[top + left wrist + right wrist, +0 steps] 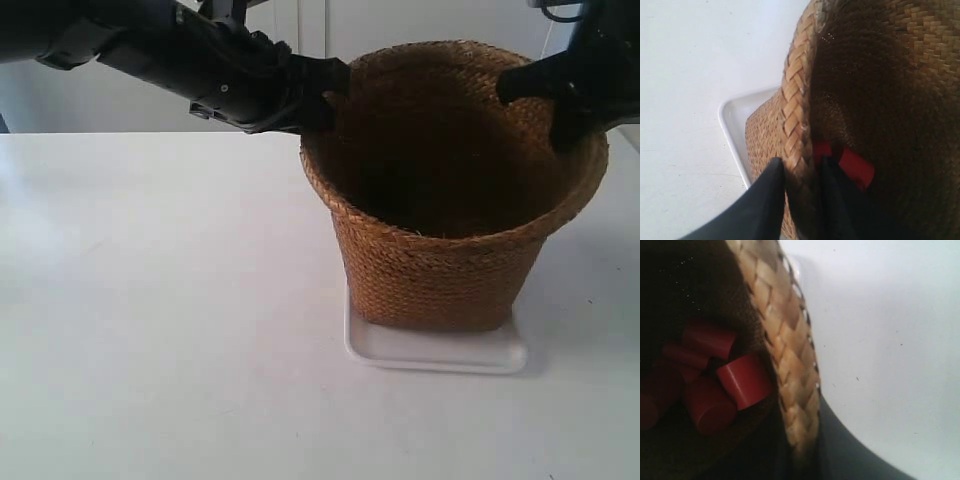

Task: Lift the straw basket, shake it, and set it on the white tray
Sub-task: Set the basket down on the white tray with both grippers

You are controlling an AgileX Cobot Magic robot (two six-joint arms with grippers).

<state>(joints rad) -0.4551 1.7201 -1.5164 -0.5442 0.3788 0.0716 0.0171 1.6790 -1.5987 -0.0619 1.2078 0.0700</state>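
Note:
The brown straw basket stands upright with its base on the white tray. The arm at the exterior view's left has its gripper on the basket's rim, and the arm at the exterior view's right has its gripper on the opposite rim. In the left wrist view my left gripper is part open around the braided rim, one finger outside and one inside, with the tray below. My right gripper pinches the rim.
Several red cylinders lie inside the basket; two red pieces show in the left wrist view. The white table spreads around the tray. A pale wall runs behind the table.

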